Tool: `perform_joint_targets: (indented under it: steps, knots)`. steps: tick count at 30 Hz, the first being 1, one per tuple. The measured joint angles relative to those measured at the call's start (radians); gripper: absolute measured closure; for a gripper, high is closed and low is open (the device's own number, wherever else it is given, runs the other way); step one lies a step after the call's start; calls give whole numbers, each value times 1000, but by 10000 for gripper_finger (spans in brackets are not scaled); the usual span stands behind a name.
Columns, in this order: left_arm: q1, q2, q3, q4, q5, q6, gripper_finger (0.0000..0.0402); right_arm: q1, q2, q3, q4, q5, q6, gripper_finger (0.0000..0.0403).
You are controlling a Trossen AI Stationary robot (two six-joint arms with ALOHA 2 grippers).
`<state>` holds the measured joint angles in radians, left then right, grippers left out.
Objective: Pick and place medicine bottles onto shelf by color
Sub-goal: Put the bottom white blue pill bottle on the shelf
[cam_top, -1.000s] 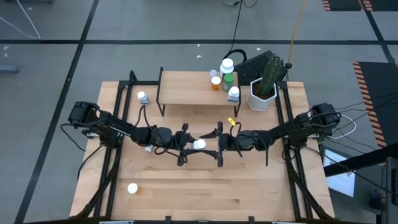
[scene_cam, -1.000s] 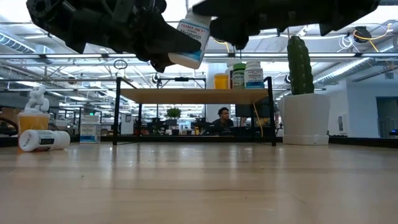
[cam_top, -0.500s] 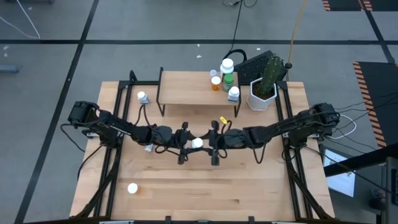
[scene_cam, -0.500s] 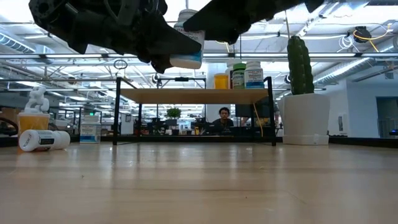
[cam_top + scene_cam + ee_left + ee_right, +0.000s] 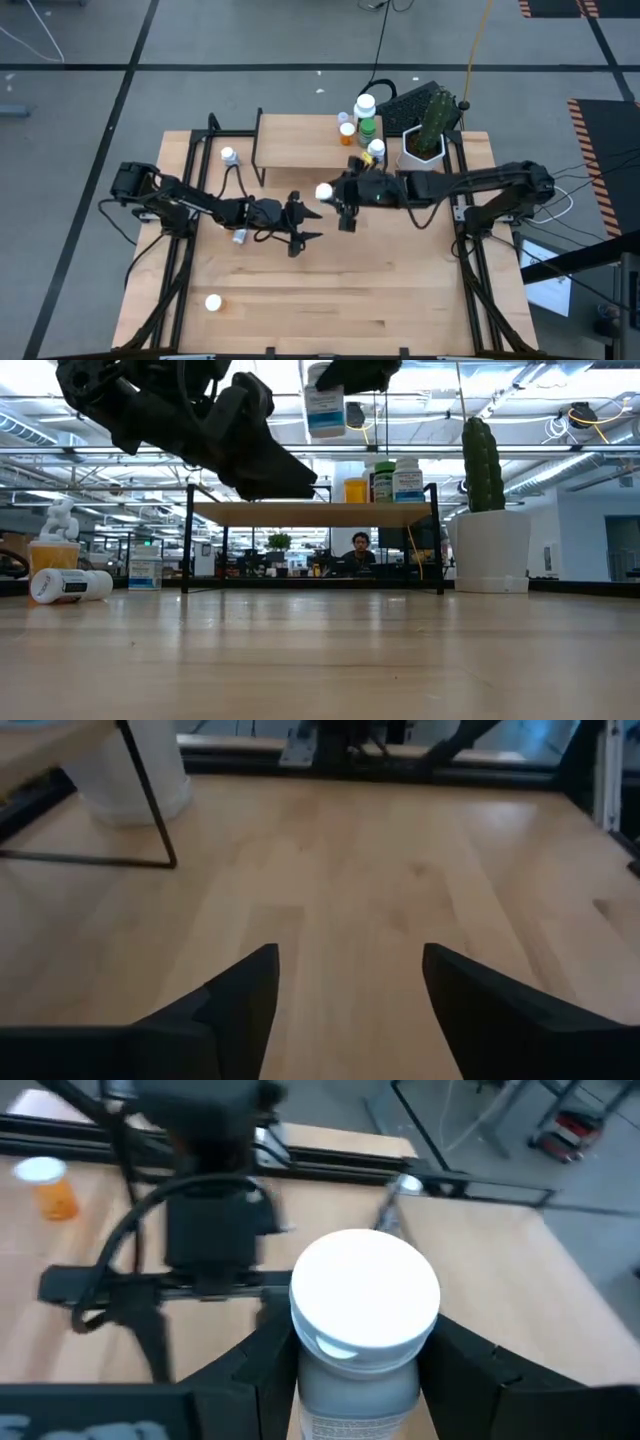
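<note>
The white bottle (image 5: 324, 191) is clenched in my right jaws (image 5: 362, 1342), upright with its cap up, carried in the air just in front of the shelf (image 5: 300, 152) and near its right half. In the low view it hangs above the level of the shelf board. My left jaws (image 5: 345, 995) are released and empty, hovering over bare surface (image 5: 400, 290) a little left of and nearer than the bottle.

I judge this as the carrying step: the bottle is on its way to the shelf. Orange (image 5: 347, 133), green (image 5: 366, 122) and white (image 5: 374, 150) bottles already stand together at the shelf's far right end, so next I need to bring this one over the board, line it up beside its own color, lower it until the base sits flat, and only then let go. Four more bottles wait: one at the left by the shelf leg (image 5: 229, 155), two by my left arm (image 5: 238, 237), one near the front left (image 5: 213, 302).
</note>
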<state>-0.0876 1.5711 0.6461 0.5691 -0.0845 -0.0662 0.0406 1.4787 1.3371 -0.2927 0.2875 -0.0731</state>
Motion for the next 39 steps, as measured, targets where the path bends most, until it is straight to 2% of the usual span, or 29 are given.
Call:
perform_joint_targets:
  steps: [7, 14, 22, 24, 27, 39]
  knots:
    - [3, 0, 0, -22, 1, 5, 133, -164, -21, 10, -67, 14, 7, 236]
    - [3, 0, 0, -34, 1, 10, 133, -282, -21, -70, -51, 26, 18, 236]
    - [6, 0, 0, -43, 0, 18, 133, -340, -21, -174, 75, 22, 7, 234]
    - [6, 0, 0, -43, 0, 18, 133, -353, -22, -181, 98, -16, 6, 229]
    - [6, 0, 0, -43, 0, 18, 133, -372, -22, -186, 103, -81, 8, 220]
    - [6, 0, 0, -42, 0, 17, 133, -378, -21, -186, 101, -81, 0, 189]
